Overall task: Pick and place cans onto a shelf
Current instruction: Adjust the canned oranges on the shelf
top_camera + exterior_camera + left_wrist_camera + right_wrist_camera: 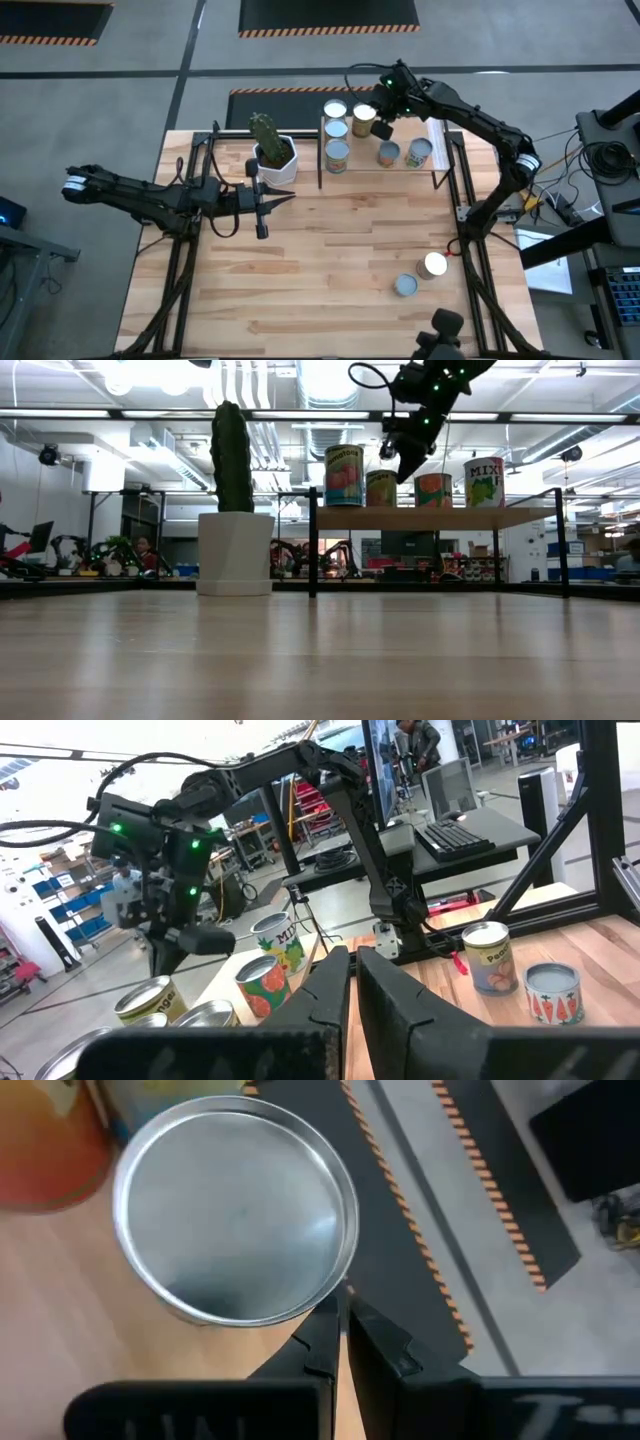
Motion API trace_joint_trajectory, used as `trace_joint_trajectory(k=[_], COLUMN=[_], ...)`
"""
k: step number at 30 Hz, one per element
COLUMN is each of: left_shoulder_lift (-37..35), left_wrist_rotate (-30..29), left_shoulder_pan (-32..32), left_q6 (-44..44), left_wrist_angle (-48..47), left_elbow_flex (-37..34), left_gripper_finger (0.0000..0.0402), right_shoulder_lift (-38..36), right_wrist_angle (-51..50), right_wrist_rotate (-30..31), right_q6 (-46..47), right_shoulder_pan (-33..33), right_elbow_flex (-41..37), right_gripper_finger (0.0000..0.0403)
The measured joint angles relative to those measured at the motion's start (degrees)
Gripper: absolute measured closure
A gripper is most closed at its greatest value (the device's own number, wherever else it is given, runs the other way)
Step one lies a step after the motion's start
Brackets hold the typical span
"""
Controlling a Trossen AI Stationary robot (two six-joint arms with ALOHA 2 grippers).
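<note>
The slatted wooden table (330, 270) fills the middle of the high view, with a black frame along both sides. At its far edge, right of centre, stands the shelf (400, 165), a light wooden board on thin black legs; in the low view it sits raised above the tabletop (420, 517).

The left arm (150, 195) reaches across the left side of the table, pointing right, and its gripper (285, 198) hangs well above the table, left of centre, with the two fingers pressed together, holding nothing. The right arm (480, 125) reaches from the right edge up over the shelf, and its gripper (380, 128) hangs just above the cans there, fingers closed and empty; in the right wrist view the closed tips (340, 1330) sit just beside the rim of a silver can top (237, 1228).

The cactus (266, 133) stands in a white hexagonal pot (276, 160) at the far edge, just left of the shelf.

Six cans are on the shelf: three in a line along its left end (337, 156), one behind the gripper (363, 118), and two further right (388, 153) (419, 152). The low view shows four labelled cans on it, one reading "tomatoes" (343, 475).

Two more cans stand on the tabletop near the right edge, touching or nearly so: one with a bright top (435, 264), and a grey-blue one (405, 285) nearer.
</note>
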Motion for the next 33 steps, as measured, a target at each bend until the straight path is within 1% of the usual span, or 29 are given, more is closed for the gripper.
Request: trace_joint_trajectory(k=[4,6,9,13,18,20,24,28,33], left_shoulder_lift=[0.0,0.0,0.0,0.0,0.0,0.0,0.0,0.0,0.0], left_wrist_rotate=[0.0,0.0,0.0,0.0,0.0,0.0,0.0,0.0,0.0], left_shoulder_pan=[0.0,0.0,0.0,0.0,0.0,0.0,0.0,0.0,0.0], left_q6=[0.0,0.0,0.0,1.0,1.4,1.5,1.5,1.5,1.9], left_wrist_angle=[0.0,0.0,0.0,0.3,0.4,0.4,0.4,0.4,0.4], left_elbow_flex=[0.0,0.0,0.0,0.0,0.0,0.0,0.0,0.0,0.0], left_gripper_finger=[0.0396,0.0396,0.0396,0.0396,0.0396,0.0396,0.0396,0.0396,0.0396], right_shoulder_lift=[-0.2,-1.0,-2.5,-2.6,-1.1,-0.5,0.7,1.2,0.7], right_wrist_angle=[0.3,0.4,2.4,5.7,7.7,7.9,7.4,4.9,0.1], right_wrist_rotate=[3.7,3.5,-0.2,-9.5,-14.2,-15.5,-15.8,-15.8,-15.8], right_q6=[-1.4,-0.6,1.4,3.6,4.1,4.1,4.1,3.1,-0.4], right_shoulder_pan=[0.0,0.0,0.2,0.6,0.7,0.7,0.7,0.7,0.7], right_elbow_flex=[0.0,0.4,1.0,0.9,0.9,0.9,0.9,0.8,1.4], right_gripper_finger=[0.039,0.039,0.039,0.039,0.039,0.039,0.039,0.039,0.039])
